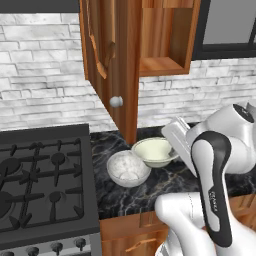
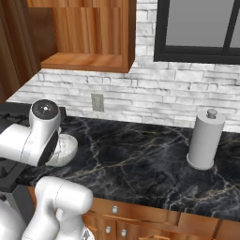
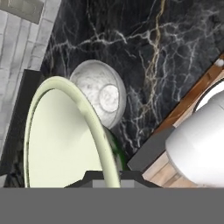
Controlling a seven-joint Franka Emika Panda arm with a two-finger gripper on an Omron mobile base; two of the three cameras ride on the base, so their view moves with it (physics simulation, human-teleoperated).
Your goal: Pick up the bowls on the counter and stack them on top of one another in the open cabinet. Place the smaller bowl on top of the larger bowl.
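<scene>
The smaller bowl point(image 1: 152, 150), cream with a plain inside, is held up above the counter point(image 1: 150, 195), just below the open cabinet point(image 1: 160, 65). My gripper point(image 1: 173, 148) reaches in from the right and is shut on the bowl's right rim. In the hand view the smaller bowl point(image 3: 61, 135) looms large, and its rim runs down between the fingers of the gripper point(image 3: 109, 177). The larger bowl point(image 1: 128, 169), speckled grey-white, stands upright on the counter below it, toward the front left. In the hand view the larger bowl point(image 3: 98, 94) lies just beyond the cream rim.
The cabinet's door point(image 1: 112, 60) hangs open over the counter's back left, its round knob point(image 1: 116, 101) above the bowls. A black gas stove point(image 1: 40, 180) borders the counter on the left. A paper-towel holder point(image 2: 206, 140) stands far right under a window point(image 2: 197, 28).
</scene>
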